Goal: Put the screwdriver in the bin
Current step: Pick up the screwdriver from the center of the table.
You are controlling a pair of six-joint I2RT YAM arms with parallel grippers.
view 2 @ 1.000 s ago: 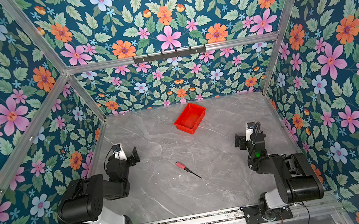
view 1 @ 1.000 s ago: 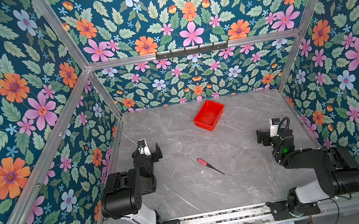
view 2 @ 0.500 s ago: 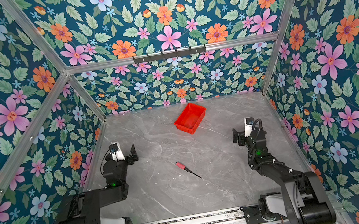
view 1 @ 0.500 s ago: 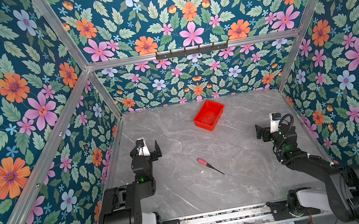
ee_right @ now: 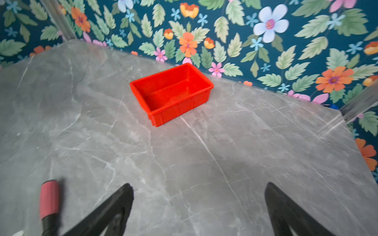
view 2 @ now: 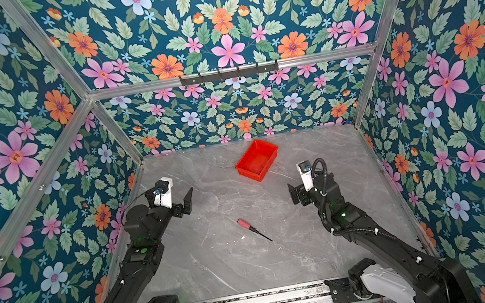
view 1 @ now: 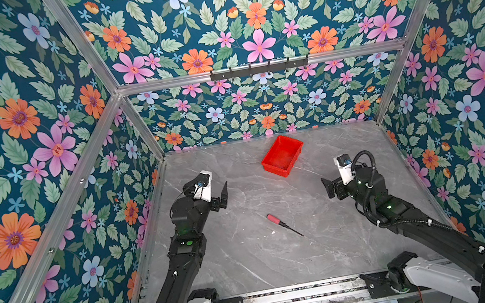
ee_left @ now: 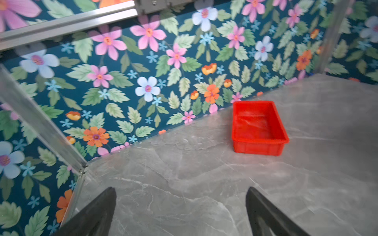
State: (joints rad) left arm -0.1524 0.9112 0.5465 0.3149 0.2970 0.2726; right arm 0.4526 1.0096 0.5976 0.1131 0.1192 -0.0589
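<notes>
In both top views the screwdriver (view 1: 284, 225) (view 2: 254, 230) lies flat on the grey surface (view 1: 247, 268), between the two arms, with its handle end nearer the bin (view 1: 276, 169), which sits well apart toward the back wall. The left hand (view 1: 217, 193) and right hand (view 1: 335, 188) hover to either side of it, touching nothing. From the left wrist we see that hand (ee_left: 181, 191) spread wide and empty, with the bin (ee_left: 258, 148) ahead and no screwdriver in frame. From the right wrist, the hand (ee_right: 198, 187) is likewise wide open and empty, and the pink handle (ee_right: 49, 199) lies just outside one finger, not between them. We judge the right hand better placed (it already sees the tool). It should shift until the handle sits centred, turn its jaws across the shaft, drop nearly to the surface and close on the handle, not on the thin shaft. The stretch to the bin (ee_right: 180, 108) looks bare. We need only lift above its low rim and stop short of the wall behind.
</notes>
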